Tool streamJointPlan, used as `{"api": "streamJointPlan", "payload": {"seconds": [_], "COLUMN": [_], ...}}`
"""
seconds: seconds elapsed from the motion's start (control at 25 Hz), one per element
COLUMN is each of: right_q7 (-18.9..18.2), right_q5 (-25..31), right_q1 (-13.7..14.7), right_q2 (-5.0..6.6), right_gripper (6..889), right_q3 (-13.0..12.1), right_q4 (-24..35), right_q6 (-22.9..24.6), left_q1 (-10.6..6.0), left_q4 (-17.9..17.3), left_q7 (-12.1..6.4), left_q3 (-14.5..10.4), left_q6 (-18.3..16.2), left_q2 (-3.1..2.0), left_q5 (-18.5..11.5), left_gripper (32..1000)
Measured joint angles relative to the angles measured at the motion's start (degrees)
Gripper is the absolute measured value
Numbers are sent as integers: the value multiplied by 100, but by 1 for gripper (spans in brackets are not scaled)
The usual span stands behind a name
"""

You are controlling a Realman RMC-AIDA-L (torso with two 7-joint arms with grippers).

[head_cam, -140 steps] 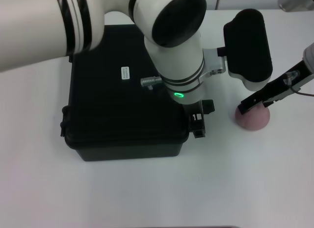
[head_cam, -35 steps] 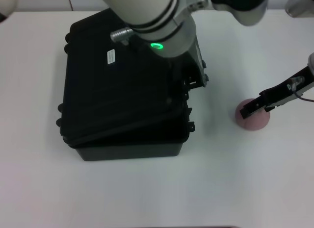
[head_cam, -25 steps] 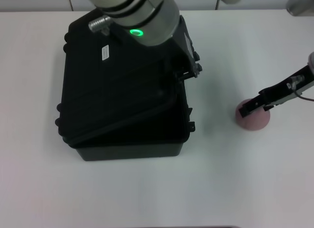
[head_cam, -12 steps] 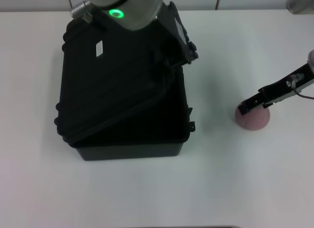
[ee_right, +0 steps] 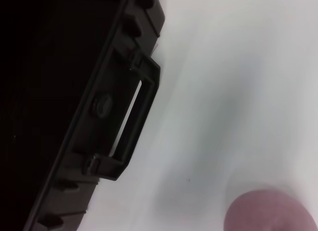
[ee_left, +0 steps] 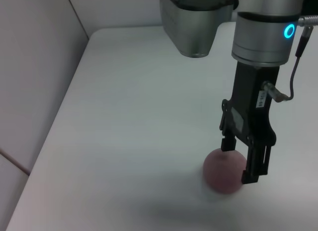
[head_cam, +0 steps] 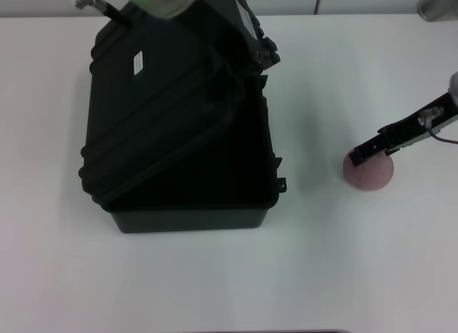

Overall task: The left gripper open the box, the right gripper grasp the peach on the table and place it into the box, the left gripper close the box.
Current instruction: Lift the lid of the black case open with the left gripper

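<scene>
The black box (head_cam: pixel 193 220) stands on the left half of the white table (head_cam: pixel 322 261), its ribbed lid (head_cam: pixel 157 111) tilted up along the right side. My left gripper (head_cam: pixel 252 46) grips the raised lid edge at the back right, black against black. The pink peach (head_cam: pixel 371 174) rests on the table to the right of the box. My right gripper (head_cam: pixel 361 155) hangs over it, open, with one finger on each side of the peach's top. The left wrist view shows this gripper (ee_left: pixel 241 164) straddling the peach (ee_left: pixel 223 174). The right wrist view shows the peach (ee_right: pixel 271 211) and a box latch (ee_right: pixel 124 121).
A white label (head_cam: pixel 137 61) sits on the lid. A grey part of my right arm shows above the far right corner of the table. In the left wrist view a pale wall (ee_left: pixel 35 67) borders the table. Bare tabletop lies between box and peach.
The lid has swung steadily higher as my left gripper rose and moved back toward the far left. The right gripper and the peach have stayed in place.
</scene>
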State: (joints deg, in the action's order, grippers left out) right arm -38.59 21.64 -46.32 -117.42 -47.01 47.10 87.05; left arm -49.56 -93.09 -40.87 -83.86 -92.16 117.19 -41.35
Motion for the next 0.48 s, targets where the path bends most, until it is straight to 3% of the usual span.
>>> {"api": "streamJointPlan", "payload": {"seconds": [0.48], "right_q7": [-12], "right_q5": [-66], "right_q1": [5], "right_q2": [0], "right_gripper": [790], "right_q3": [-26], "right_q4": [1], "right_q6": [-79], "left_q1": [163], "left_q4": [-143], "left_q7": [-77], "left_q3": [91], "left_q6": [-57], "left_q2": [-4], "left_q5": [-9], "left_gripper": [91]}}
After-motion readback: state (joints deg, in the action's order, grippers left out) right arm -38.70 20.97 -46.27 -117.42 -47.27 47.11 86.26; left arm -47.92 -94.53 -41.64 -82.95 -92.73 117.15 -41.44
